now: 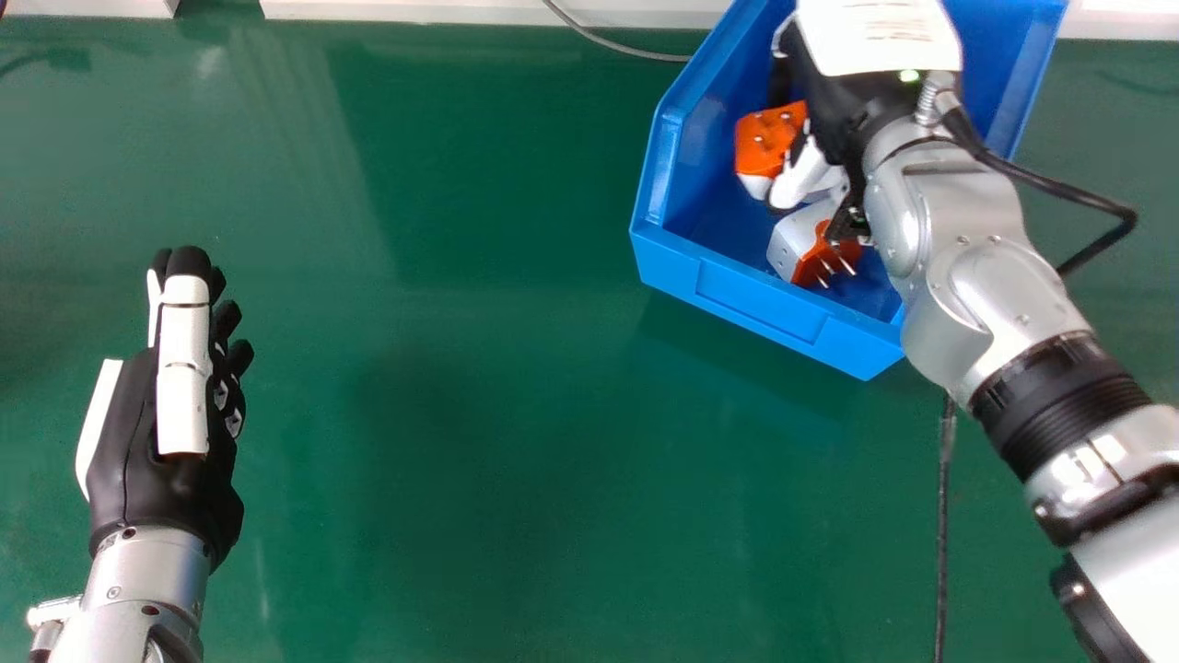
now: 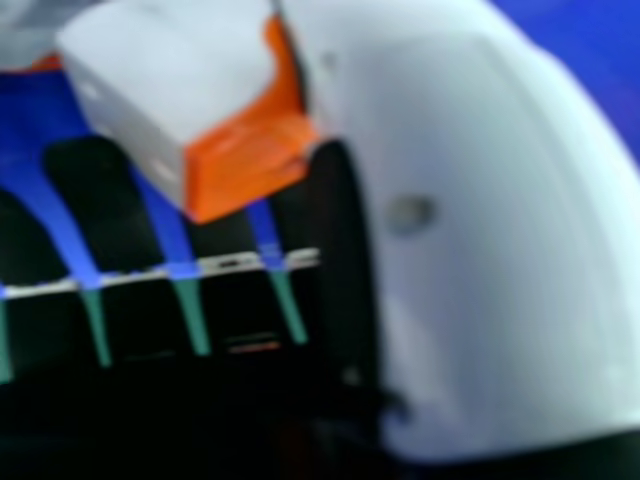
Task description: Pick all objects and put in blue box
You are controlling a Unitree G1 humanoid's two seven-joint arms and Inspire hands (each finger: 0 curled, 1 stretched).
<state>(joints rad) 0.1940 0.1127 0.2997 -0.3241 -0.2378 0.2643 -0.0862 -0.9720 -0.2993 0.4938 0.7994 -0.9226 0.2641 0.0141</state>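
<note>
In the head view the blue box (image 1: 755,295) holds two orange-and-white plug-like objects: one (image 1: 769,138) near its left wall, the other (image 1: 801,241) near its front wall with metal prongs showing. My right hand (image 1: 834,106) is over and partly inside the box, its white thumb between the two. In the right hand view my right hand (image 2: 100,200) has its fingers mostly closed. An orange-and-white object (image 2: 180,60) lies close by its fingertips and thumb; whether they touch is unclear. My left hand (image 1: 184,368) is open over the green table at the left.
The green table (image 1: 507,414) extends left and in front of the box. A grey cable (image 1: 626,48) runs to the box's far left side. A black cable (image 1: 943,516) lies on the right, beneath my right arm. White edging (image 1: 414,11) borders the table's back.
</note>
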